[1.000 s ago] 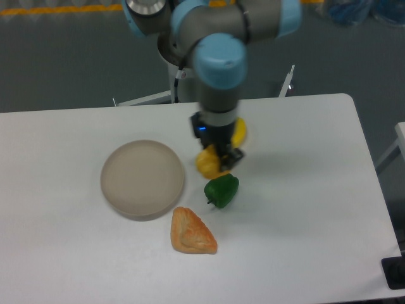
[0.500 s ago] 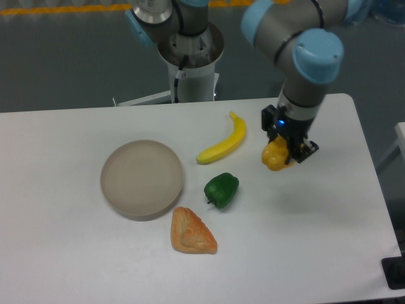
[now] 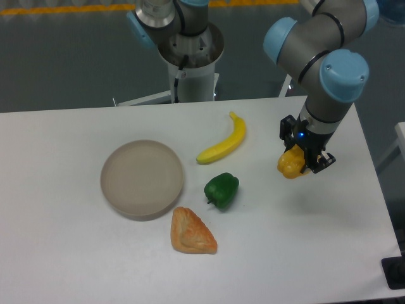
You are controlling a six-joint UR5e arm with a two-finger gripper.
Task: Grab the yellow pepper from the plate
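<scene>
The yellow pepper (image 3: 289, 165) hangs over the right part of the table, held in my gripper (image 3: 301, 161), which is shut on it. Its upper side is covered by the black fingers. The plate (image 3: 142, 178), a round beige-grey dish, lies far to the left of the gripper with nothing on it. A faint shadow below the pepper suggests it is off the table surface.
A yellow banana (image 3: 224, 143) lies diagonally between the plate and the gripper. A green pepper (image 3: 221, 190) sits below it, and an orange pastry-like wedge (image 3: 190, 233) lies near the plate's lower right. The table's right edge (image 3: 373, 171) is close to the gripper.
The gripper has carried the yellow pepper from beside the banana and green pepper rightward, to the right part of the table. The banana is now fully uncovered.
</scene>
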